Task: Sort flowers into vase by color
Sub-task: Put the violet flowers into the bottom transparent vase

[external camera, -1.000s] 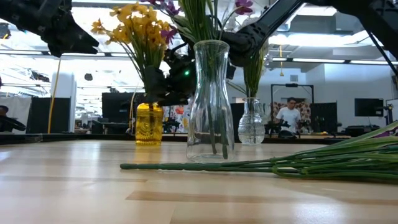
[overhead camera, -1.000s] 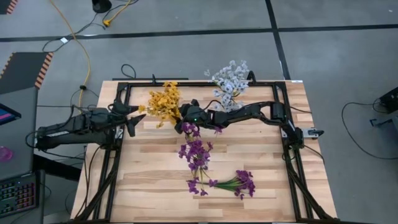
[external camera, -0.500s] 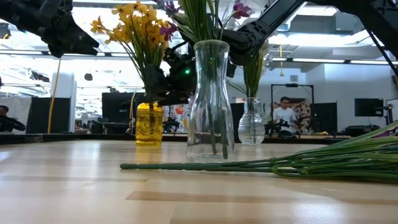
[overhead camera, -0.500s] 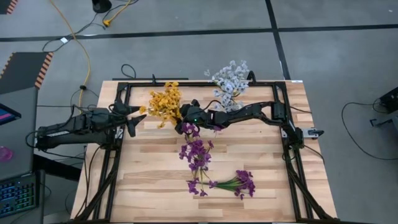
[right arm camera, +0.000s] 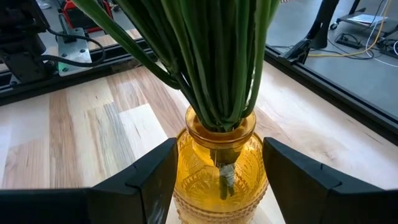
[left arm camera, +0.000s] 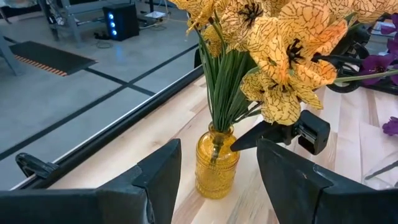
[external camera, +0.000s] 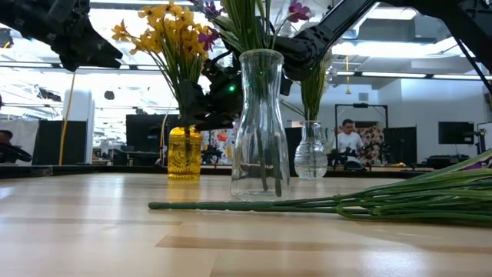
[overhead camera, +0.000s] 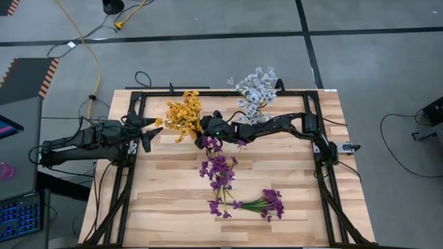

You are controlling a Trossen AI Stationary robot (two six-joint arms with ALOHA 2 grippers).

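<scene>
Right gripper [right arm camera: 214, 186], jaws wide and empty, is facing the amber vase [right arm camera: 219, 163] at frame centre; I see no purple flower misplaced among the yellow flowers [overhead camera: 183, 113].

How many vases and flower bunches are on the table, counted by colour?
Yellow vase: 1
Clear vases: 2
Yellow bunch: 1
White bunch: 1
Purple bunch in the clear vase: 1
Purple bunch lying on the table: 1
Total: 3 vases, 4 bunches, 7 things
</scene>
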